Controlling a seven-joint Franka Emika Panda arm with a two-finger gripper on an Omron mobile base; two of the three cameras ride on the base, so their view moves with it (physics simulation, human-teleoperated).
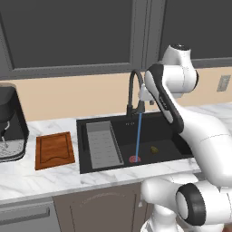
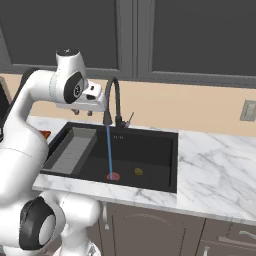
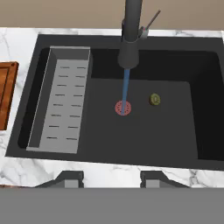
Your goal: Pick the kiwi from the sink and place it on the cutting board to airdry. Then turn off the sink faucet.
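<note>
Marble tabletop point(image 1: 50, 176) is surrounding the black sink point(image 3: 205, 100), where the small olive-green kiwi point(image 3: 154, 99) is lying right of the red drain point(image 3: 123, 107). Water is streaming from the faucet point(image 1: 134, 90). Gripper point(image 3: 111, 178) is hovering above, fingers spread wide, while the left base view is showing the whole cutting board point(image 1: 54, 150).

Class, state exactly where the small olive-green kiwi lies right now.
The small olive-green kiwi lies on the floor of the black rectangular sink, just right of the red round drain in the hand view, apart from the blue water stream.
</note>
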